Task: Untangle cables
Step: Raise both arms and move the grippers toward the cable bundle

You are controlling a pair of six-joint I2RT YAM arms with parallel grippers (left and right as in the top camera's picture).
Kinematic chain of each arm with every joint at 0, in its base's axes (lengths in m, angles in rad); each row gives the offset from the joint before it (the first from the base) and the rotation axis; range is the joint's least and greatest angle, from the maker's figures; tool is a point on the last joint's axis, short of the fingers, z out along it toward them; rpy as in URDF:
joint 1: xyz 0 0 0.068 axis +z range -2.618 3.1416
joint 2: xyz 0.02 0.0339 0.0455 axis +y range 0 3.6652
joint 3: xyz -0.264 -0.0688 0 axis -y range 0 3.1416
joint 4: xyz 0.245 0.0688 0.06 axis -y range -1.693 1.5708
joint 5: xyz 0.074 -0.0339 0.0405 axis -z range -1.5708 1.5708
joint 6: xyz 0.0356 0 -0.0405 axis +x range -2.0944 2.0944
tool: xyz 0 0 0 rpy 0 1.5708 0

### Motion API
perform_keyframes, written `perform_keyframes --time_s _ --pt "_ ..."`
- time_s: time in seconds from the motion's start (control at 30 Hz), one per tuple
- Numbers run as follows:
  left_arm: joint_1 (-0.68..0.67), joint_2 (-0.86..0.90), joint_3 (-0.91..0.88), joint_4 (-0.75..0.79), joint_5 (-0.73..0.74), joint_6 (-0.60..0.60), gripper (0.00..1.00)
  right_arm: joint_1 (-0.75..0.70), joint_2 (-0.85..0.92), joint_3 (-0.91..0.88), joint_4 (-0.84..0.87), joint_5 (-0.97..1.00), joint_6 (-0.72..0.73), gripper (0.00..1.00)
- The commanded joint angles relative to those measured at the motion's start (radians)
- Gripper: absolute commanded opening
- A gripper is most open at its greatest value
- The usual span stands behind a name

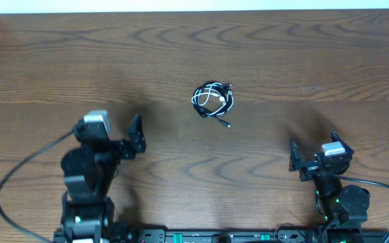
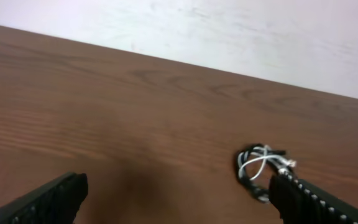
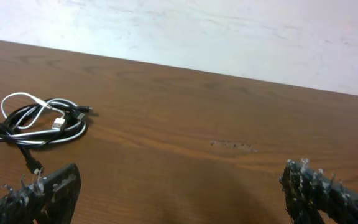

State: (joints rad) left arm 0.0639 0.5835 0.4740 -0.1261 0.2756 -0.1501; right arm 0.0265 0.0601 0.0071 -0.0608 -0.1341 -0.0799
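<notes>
Black-white cables point(image 1: 213, 100) beyond left pincer point(image 1: 135, 138), right pincer point(image 1: 296, 158)

My worktop point(image 1: 282, 54) is brown wood-grain, smooth with a soft sheen. The cables point(image 1: 213, 100) look plastic-sheathed, slightly glossy. My jaws are matt black, ribbed and rough-edged.

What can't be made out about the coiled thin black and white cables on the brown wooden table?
Overhead: the bundle of thin black and white cables is too small to trace the crossings.
Left wrist: blurred, and a finger of the left gripper hides the bundle's lower right edge.
Right wrist: the plug ends are too small to identify.
</notes>
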Motion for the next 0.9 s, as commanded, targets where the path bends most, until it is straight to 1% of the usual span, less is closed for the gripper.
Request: perform_keyframes --time_s 0.0,0.17,0.27,0.33,0.43,0.53,0.63,0.73,0.8,0.87 --pt "0.001 0.105 0.098 -0.007 0.068 -0.029 0.98 0.007 -0.001 -0.002 -0.003 0.004 0.012 0.99" --pt "-0.040 0.260 0.262 -0.044 0.099 -0.045 0.98 0.007 -0.001 -0.002 -0.003 -0.007 0.013 0.99" --pt "-0.096 0.375 0.386 -0.107 0.099 -0.063 0.98 0.007 -0.001 -0.002 -0.003 -0.031 0.068 0.99" --pt "-0.135 0.451 0.462 -0.145 0.099 -0.068 0.98 0.007 -0.001 -0.002 0.002 -0.034 0.076 0.99" --pt "-0.194 0.569 0.568 -0.206 0.099 -0.070 0.98 0.007 -0.001 -0.001 0.023 -0.158 0.091 0.99" --pt "-0.220 0.632 0.593 -0.217 0.121 -0.070 0.98 0.007 0.000 0.006 0.023 -0.225 0.101 0.99" --pt "-0.227 0.691 0.589 -0.247 0.230 -0.070 0.98 0.004 0.022 0.047 0.007 -0.225 0.138 0.99" --pt "-0.227 0.758 0.585 -0.264 0.294 -0.095 0.98 -0.005 0.104 0.125 0.005 -0.225 0.138 0.99" --pt "-0.227 0.798 0.585 -0.274 0.354 -0.130 0.98 -0.016 0.204 0.205 0.004 -0.233 0.131 0.99" --pt "-0.227 0.824 0.586 -0.280 0.384 -0.171 0.98 -0.028 0.308 0.290 -0.010 -0.266 0.123 0.99"
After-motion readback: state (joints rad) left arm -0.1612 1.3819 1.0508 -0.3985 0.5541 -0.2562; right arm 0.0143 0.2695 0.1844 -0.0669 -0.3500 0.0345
